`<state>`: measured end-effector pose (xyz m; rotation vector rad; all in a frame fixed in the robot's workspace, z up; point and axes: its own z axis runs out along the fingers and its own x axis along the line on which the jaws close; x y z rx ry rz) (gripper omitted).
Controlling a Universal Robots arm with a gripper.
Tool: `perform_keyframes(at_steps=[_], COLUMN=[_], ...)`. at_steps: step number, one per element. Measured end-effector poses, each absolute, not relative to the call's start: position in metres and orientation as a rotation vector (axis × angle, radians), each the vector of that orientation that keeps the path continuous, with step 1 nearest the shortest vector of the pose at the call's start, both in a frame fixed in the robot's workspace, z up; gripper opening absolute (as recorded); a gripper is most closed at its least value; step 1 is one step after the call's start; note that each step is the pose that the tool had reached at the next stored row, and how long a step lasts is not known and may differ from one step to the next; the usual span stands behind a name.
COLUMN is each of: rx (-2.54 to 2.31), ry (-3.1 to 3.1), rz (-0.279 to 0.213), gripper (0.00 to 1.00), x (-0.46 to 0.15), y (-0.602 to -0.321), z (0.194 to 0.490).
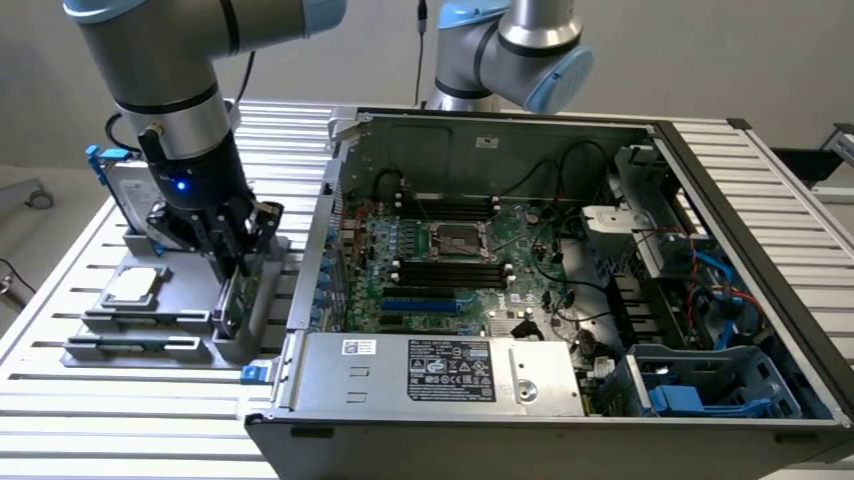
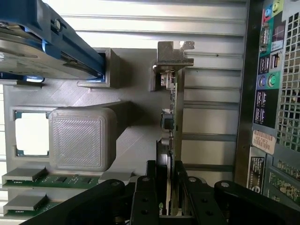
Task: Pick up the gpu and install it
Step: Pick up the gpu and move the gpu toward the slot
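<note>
Nearest the wrist camera, gripper (image 2: 164, 173) clamped on the gpu (image 2: 168, 126), a finger against each face. Standing on edge in the gray holder (image 2: 136, 140), silver bracket (image 2: 174, 56) at the far end. Alongside, CPU chip (image 2: 30, 133); farther off, blue-framed hard drive (image 2: 42, 47) and open computer case (image 2: 286, 122).

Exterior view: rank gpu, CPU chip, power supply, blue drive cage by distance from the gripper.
1. gpu, upright in the tray slot at the gripper.
2. CPU chip, on the tray, exterior view's left.
3. power supply, near edge of the case.
4. blue drive cage, case corner, exterior view's right.
</note>
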<state>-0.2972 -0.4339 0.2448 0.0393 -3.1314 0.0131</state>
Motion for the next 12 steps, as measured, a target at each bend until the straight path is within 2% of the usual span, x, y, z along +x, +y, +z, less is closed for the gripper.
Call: perform_keyframes(at_steps=[12], rx=[0.04], ry=[-3.131], rz=[-0.011], gripper=[0.27], x=[-0.297], y=[-0.434], z=[0.267])
